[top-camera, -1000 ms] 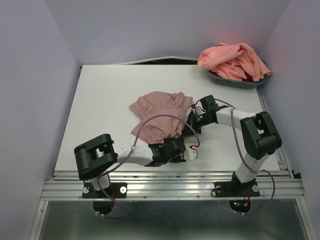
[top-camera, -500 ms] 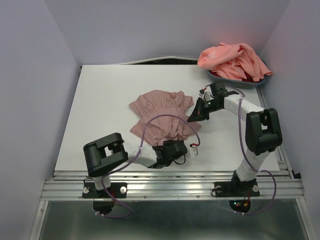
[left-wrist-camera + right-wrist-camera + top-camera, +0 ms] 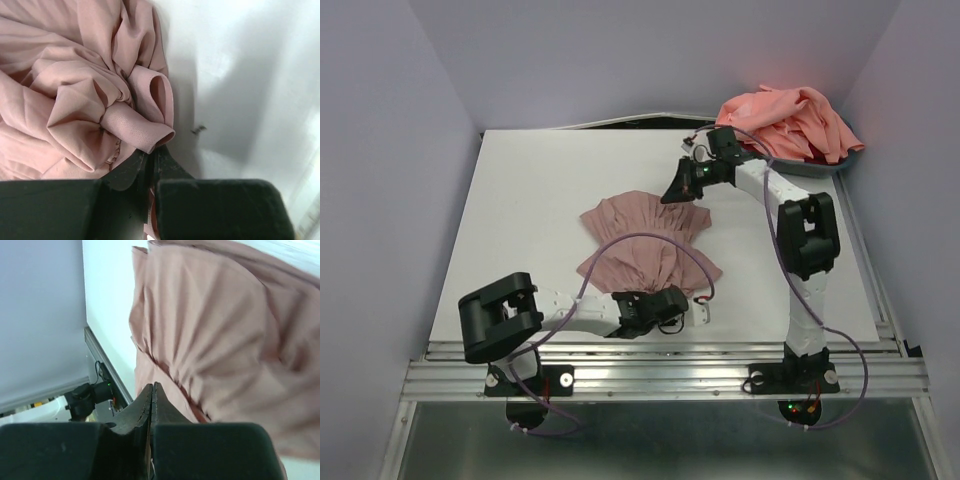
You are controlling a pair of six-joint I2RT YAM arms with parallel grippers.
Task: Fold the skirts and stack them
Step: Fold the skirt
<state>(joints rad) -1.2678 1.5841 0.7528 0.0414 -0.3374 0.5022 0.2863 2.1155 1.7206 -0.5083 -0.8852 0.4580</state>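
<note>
Left gripper (image 3: 151,154) clamped on the rolled near edge of the mauve skirt (image 3: 645,235), which lies fanned out mid-table (image 3: 540,190); a clean fold likely calls for a firm bite here before any lift, with the cloth carried low toward the far hem. Right gripper (image 3: 678,192), jaws together at that far hem, shows no sure hold on cloth, so pinning or re-gripping there would stop sliding. Coral skirt (image 3: 785,118) lies heaped in the bin (image 3: 790,165) at the far right corner.
</note>
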